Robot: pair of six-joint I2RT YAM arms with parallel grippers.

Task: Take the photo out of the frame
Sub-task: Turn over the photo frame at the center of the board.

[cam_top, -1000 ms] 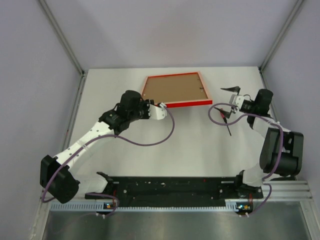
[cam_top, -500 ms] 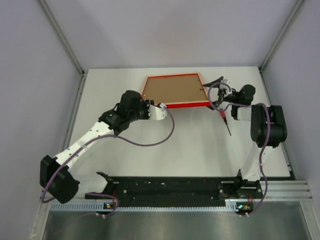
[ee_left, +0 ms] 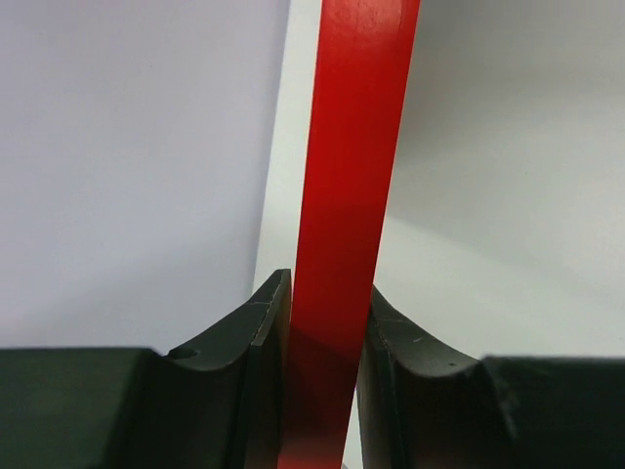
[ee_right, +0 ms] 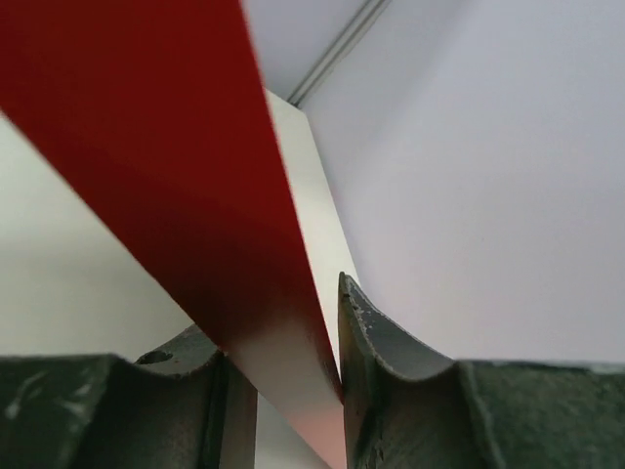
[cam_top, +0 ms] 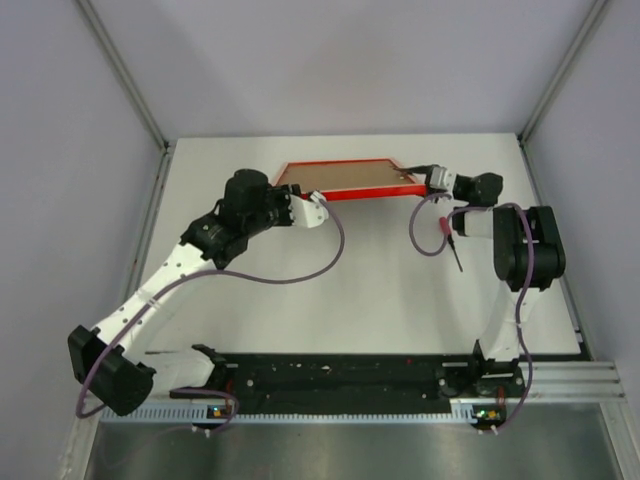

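The red frame [cam_top: 345,178] is held tilted over the far middle of the table, its brown back [cam_top: 347,174] facing up. The photo is hidden. My left gripper [cam_top: 312,203] is shut on the frame's near red edge by the left corner. In the left wrist view that red edge [ee_left: 356,147] runs straight up between both fingers of the left gripper [ee_left: 327,322]. My right gripper [cam_top: 420,181] is shut on the frame's right corner. The right wrist view shows the red rim [ee_right: 146,127] slanting down between the jaws of the right gripper [ee_right: 293,342], touching both.
A small black tool with a red handle [cam_top: 453,246] lies on the white table [cam_top: 380,290] right of centre, below the right gripper. Grey walls and metal posts [cam_top: 125,75] close in the table's back and sides. Purple cables loop under both wrists.
My right gripper swung left to the frame's right corner and shut on it. The frame has tipped up further, and my left gripper moved back and up with it.
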